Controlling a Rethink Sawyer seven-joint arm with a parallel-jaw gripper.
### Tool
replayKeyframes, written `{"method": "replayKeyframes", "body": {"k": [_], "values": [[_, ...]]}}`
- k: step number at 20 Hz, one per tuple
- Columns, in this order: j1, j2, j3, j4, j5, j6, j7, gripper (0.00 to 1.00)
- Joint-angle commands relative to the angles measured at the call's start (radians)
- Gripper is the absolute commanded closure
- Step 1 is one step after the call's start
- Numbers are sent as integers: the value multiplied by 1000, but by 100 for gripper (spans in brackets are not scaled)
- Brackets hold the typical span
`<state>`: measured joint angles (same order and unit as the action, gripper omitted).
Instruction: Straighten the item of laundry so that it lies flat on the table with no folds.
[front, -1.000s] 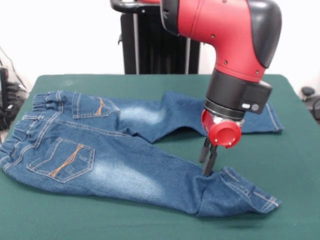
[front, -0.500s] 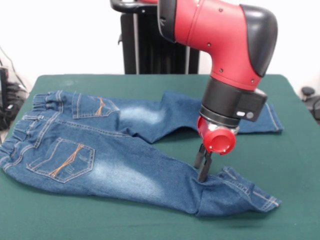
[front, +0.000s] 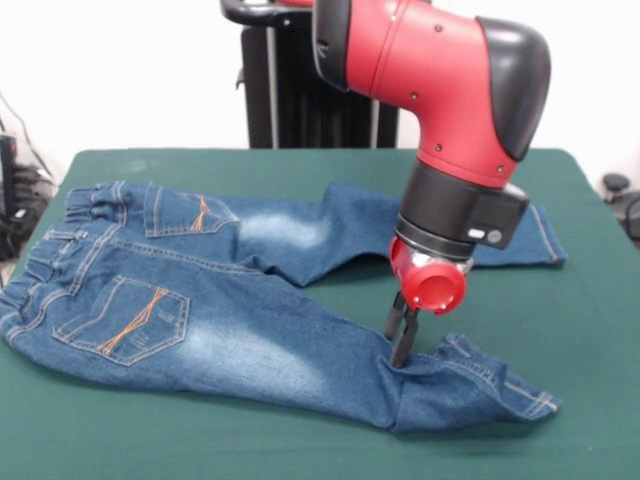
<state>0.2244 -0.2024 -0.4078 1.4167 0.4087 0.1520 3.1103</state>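
green worktop (front: 590, 330) carries the jeans (front: 250, 320), spread across it. my pincer (front: 400, 352) looks open against a crease at the nearer leg's cuff end; dragging could bunch it worse.

Faded blue denim jeans (front: 230, 320) lie on matt green felt table (front: 590, 330); arm (front: 440, 80) shell glossy plastic.

Blue faded jeans (front: 230, 320) with orange stitching, dark green table (front: 590, 330)
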Motion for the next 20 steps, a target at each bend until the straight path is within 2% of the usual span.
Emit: {"method": "replayKeyframes", "body": {"k": [1, 14, 16, 20], "values": [[9, 21, 49, -22, 37, 99, 88, 100], [-12, -10, 76, 18, 33, 73, 88, 100], [-15, -41, 93, 56, 22, 76, 80, 100], [-43, -142, 151, 201, -30, 46, 41, 100]]}}
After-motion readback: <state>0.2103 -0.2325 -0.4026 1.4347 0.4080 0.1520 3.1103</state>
